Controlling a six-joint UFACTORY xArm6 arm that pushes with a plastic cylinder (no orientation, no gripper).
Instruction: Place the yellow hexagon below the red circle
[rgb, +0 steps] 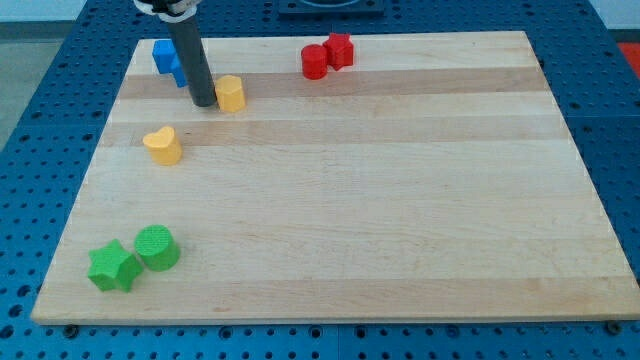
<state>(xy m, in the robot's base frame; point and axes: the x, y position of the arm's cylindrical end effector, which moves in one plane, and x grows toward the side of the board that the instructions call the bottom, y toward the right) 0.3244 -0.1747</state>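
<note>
Nearest you, lower left: green star (111, 267) and green circle (157, 247), clear of the work. No fingers are fitted; my tip (203, 101) stands just left of the yellow hexagon (231, 93), upper left on the surface (400, 220). Expect a light, rigid, free-sliding block; push its left face toward below the red circle (314, 62). Path looks open; yellow heart (162, 145) lies below-left.

Straight dark grey rod, smooth, cylindrical, matte finish. Upper end meets white and black fitting, cut off at view's top. My tip (203, 103): plain blunt end.
</note>
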